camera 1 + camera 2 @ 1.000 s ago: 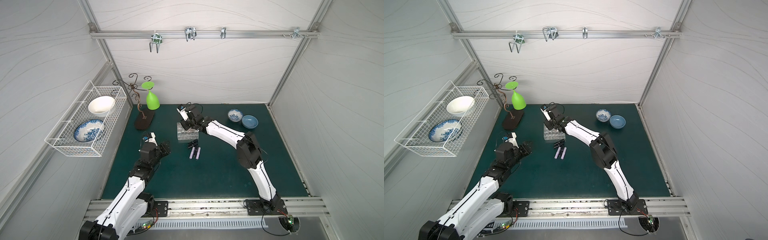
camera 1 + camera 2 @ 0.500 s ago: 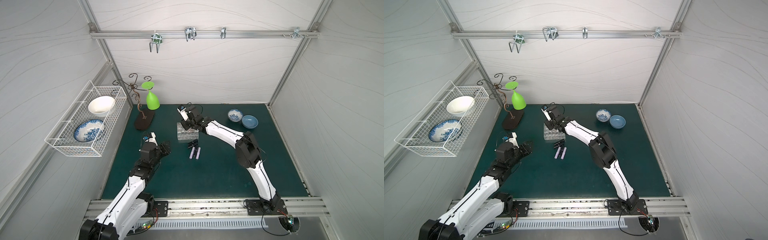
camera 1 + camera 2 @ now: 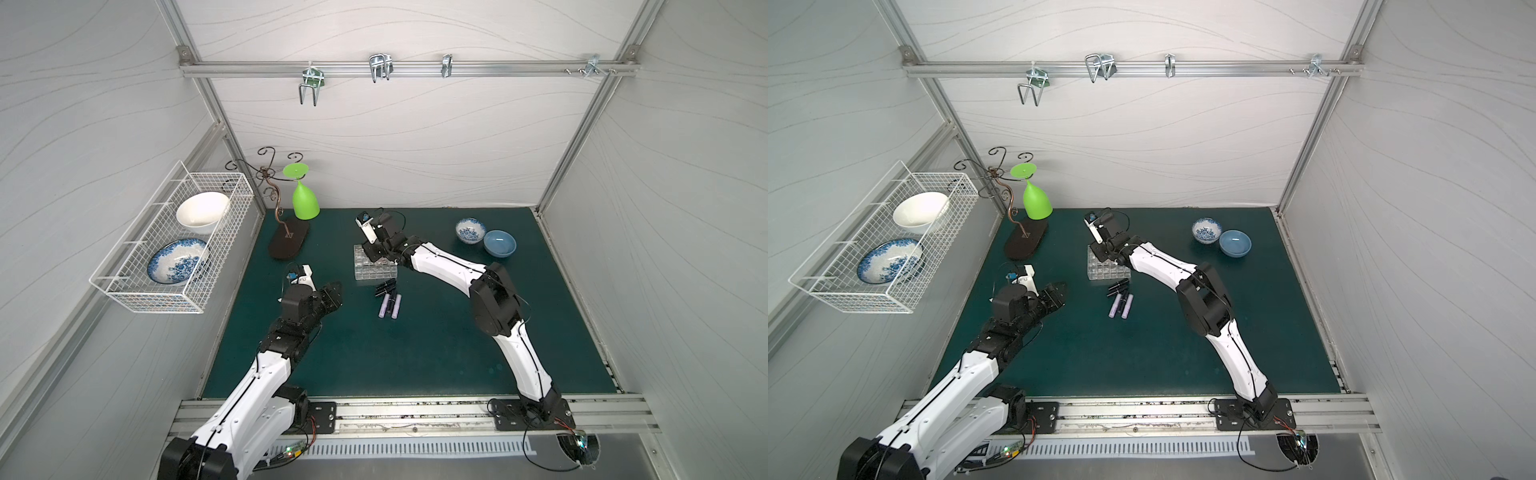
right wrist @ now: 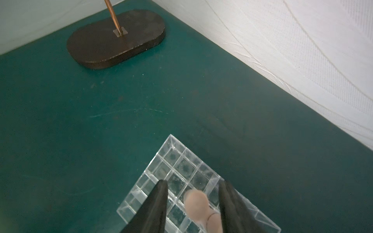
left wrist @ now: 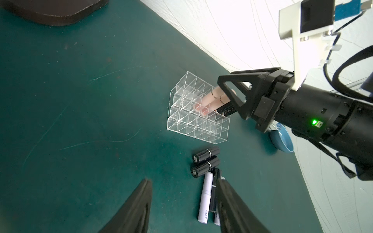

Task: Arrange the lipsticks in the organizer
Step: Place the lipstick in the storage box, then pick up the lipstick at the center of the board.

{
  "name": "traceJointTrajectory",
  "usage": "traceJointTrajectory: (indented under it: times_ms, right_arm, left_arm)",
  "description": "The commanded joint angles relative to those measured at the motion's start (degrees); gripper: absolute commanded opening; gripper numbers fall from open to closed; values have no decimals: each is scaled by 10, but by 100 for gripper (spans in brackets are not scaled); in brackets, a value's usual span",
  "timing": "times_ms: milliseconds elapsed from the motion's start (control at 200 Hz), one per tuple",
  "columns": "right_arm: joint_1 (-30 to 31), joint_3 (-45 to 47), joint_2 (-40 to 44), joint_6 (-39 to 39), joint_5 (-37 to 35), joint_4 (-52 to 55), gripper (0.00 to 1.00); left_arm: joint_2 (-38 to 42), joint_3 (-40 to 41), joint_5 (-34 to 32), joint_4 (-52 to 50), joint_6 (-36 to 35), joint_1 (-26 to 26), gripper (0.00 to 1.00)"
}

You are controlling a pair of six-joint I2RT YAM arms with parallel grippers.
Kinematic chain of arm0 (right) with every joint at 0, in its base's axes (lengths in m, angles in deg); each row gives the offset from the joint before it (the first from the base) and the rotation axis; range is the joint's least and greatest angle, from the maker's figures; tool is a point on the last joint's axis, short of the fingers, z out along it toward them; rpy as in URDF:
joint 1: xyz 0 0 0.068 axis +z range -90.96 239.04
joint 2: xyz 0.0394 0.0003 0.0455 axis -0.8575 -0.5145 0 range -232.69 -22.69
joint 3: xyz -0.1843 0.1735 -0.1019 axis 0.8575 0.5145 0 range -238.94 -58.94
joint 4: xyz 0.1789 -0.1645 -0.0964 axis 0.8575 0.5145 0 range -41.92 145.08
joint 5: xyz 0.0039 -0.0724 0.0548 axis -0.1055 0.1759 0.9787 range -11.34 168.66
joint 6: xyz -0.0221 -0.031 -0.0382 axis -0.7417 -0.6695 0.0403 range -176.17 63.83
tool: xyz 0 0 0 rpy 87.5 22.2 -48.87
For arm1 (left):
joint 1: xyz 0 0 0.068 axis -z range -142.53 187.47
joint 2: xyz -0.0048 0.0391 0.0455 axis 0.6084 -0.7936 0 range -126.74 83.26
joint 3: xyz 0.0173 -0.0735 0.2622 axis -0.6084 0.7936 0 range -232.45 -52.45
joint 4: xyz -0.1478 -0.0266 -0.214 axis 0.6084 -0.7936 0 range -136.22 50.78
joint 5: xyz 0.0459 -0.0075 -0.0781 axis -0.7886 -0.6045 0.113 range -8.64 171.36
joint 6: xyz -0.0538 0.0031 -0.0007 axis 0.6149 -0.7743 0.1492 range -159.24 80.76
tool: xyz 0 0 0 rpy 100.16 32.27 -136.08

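Observation:
The clear acrylic organizer (image 3: 374, 271) (image 3: 1106, 269) (image 5: 187, 125) (image 4: 177, 161) sits on the green mat at the back centre. My right gripper (image 4: 193, 182) hangs over it, open, its fingers either side of a pale pink lipstick (image 4: 196, 203) that stands in a cell and touches neither. In the left wrist view two pink lipsticks (image 5: 210, 96) and a black one (image 5: 227, 110) stand in the cells. Loose lipsticks lie in front of the organizer: two black (image 5: 205, 154) (image 3: 385, 286) and lilac ones (image 5: 205, 197) (image 3: 389, 306). My left gripper (image 5: 183, 181) (image 3: 332, 291) is open and empty, to the left of them.
A dark oval stand base (image 3: 289, 239) with a green glass (image 3: 305, 201) hung upside down is at the back left. A blue bowl (image 3: 499, 243) and a patterned bowl (image 3: 470, 230) sit at the back right. A white wire basket (image 3: 137, 291) with dishes hangs on the left wall.
My right gripper has opened and let go of the pink lipstick, which now stands in the organizer. The left gripper has widened slightly. Neither arm has moved much.

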Motion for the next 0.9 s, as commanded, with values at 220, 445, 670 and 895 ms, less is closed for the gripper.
traceJointTrajectory:
  times_ms: [220, 445, 670, 895]
  right_arm:
    - [11, 188, 232, 41, -15, -50, 58]
    - [14, 390, 418, 126, -29, -48, 58]
    - [14, 573, 547, 191, -64, -48, 54]
    - [7, 619, 595, 199, -79, -33, 47]
  left_arm:
    - [-58, -48, 79, 20, -14, -3, 62]
    - [-112, -99, 114, -22, -39, 46, 57]
    - [-168, -194, 37, -176, -100, 144, 57]
    - [-251, -266, 19, -328, -160, 184, 56]
